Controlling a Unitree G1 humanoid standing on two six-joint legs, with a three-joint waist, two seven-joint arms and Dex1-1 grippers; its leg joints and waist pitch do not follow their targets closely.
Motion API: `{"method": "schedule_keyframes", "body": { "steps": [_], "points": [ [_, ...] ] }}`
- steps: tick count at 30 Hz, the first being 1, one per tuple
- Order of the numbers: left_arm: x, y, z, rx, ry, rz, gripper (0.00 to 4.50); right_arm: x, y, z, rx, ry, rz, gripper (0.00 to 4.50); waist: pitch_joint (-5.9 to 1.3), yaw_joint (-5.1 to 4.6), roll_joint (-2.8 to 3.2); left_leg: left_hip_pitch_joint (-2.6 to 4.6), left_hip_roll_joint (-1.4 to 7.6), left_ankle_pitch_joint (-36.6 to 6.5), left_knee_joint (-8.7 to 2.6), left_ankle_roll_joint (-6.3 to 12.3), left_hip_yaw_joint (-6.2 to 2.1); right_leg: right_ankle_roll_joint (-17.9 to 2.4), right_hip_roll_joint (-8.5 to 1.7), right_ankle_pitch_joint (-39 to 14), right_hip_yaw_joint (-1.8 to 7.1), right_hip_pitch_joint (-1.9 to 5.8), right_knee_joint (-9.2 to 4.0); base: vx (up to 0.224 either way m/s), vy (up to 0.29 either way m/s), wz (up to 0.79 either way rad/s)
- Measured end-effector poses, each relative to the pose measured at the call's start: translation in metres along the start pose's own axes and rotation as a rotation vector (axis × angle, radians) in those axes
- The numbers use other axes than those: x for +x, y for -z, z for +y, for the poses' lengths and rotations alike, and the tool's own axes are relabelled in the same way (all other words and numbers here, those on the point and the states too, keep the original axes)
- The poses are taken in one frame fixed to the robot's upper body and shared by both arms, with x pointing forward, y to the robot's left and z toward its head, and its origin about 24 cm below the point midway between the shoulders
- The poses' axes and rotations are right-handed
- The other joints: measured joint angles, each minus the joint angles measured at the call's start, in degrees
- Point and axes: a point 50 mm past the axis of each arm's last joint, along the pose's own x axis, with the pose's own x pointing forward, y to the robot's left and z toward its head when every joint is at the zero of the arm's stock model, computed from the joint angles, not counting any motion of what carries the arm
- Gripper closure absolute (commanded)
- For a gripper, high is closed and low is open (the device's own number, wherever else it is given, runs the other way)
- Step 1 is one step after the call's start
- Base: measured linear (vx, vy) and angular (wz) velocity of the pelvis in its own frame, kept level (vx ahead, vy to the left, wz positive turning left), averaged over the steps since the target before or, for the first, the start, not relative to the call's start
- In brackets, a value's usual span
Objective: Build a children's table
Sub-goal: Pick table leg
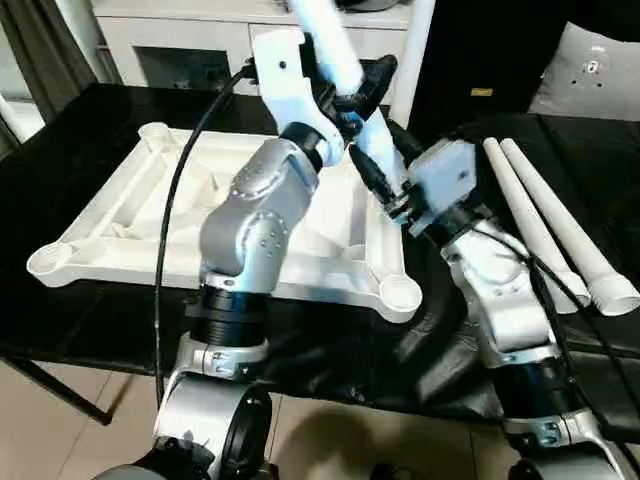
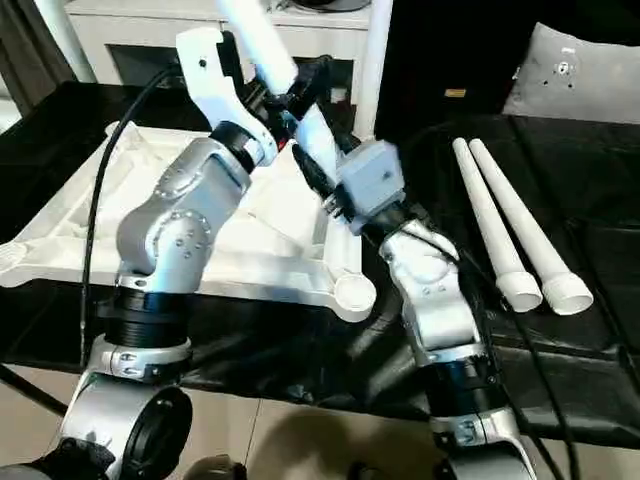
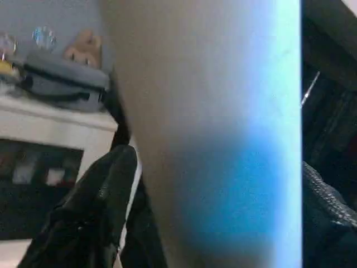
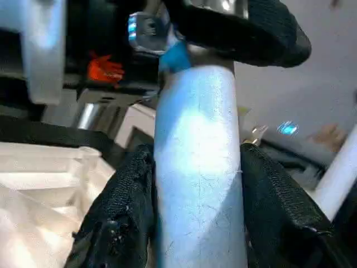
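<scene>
Both grippers clamp one white table leg above the upturned tabletop.

The tabletop lies ribbed side up at centre left on the black table, round sockets at its corners. The held leg slants at top centre; the left gripper has its black fingers closed around it, and the right gripper grips it lower down. Two spare legs lie side by side, touching, at right. A white cabinet stands behind.
</scene>
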Motion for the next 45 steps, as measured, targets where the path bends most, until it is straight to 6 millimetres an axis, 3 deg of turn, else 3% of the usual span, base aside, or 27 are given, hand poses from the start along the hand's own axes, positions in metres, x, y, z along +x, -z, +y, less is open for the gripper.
{"method": "schedule_keyframes", "body": {
  "steps": [7, 12, 19, 32, 39, 45],
  "points": [
    [-0.001, 0.001, -0.007, 0.085, 0.008, -0.027, 1.70, 0.000, 0.005, 0.000, -0.072, 0.038, -0.016, 2.65, 0.00, -0.30, 0.00, 0.02, 0.00, 0.0, 0.06, 0.06, 0.00, 0.0, 0.01, 0.0, 0.01, 0.02, 0.02, 0.000, 0.000, 0.00],
    [-0.001, 0.003, -0.009, 0.089, 0.016, -0.029, 2.13, 0.002, 0.008, 0.000, -0.075, 0.065, -0.028, 2.65, 0.00, -1.43, 0.00, -0.01, 0.00, 0.0, 0.11, 0.06, 0.00, 0.0, 0.01, 0.0, 0.01, 0.03, 0.03, 0.000, 0.000, 0.00],
    [-0.001, 0.004, -0.013, 0.089, 0.032, -0.031, 2.45, 0.004, 0.010, -0.001, -0.071, 0.077, -0.034, 2.65, 0.00, -1.72, 0.00, 0.01, 0.00, 0.0, 0.11, 0.08, 0.00, 0.0, 0.01, 0.0, 0.01, 0.03, 0.06, 0.000, 0.000, 0.00],
    [-0.001, 0.004, -0.012, 0.041, 0.032, -0.033, 2.55, 0.005, 0.010, -0.001, -0.072, 0.082, -0.039, 2.65, 0.00, -1.73, 0.00, 0.01, 0.01, 0.0, 0.19, 0.09, 0.00, 0.0, 0.01, 0.1, 0.03, 0.04, 0.10, 0.000, 0.000, 0.00],
    [-0.004, 0.003, 0.004, -0.207, -0.022, -0.010, 2.60, 0.008, 0.010, 0.005, -0.047, 0.046, -0.036, 2.66, 0.00, -2.11, 0.00, 0.03, 0.02, 0.0, 0.28, 0.07, -0.01, -0.1, 0.02, 0.1, 0.02, 0.07, 0.13, 0.000, 0.000, 0.00],
    [-0.006, 0.008, 0.012, -0.290, -0.069, 0.025, 2.61, 0.010, 0.015, 0.008, -0.034, 0.019, 0.001, 2.66, 0.00, -2.17, 0.01, 0.00, 0.01, 0.0, 0.38, 0.07, -0.02, 0.0, 0.01, 0.2, 0.03, 0.11, 0.12, 0.000, 0.000, 0.00]
  ]
}}
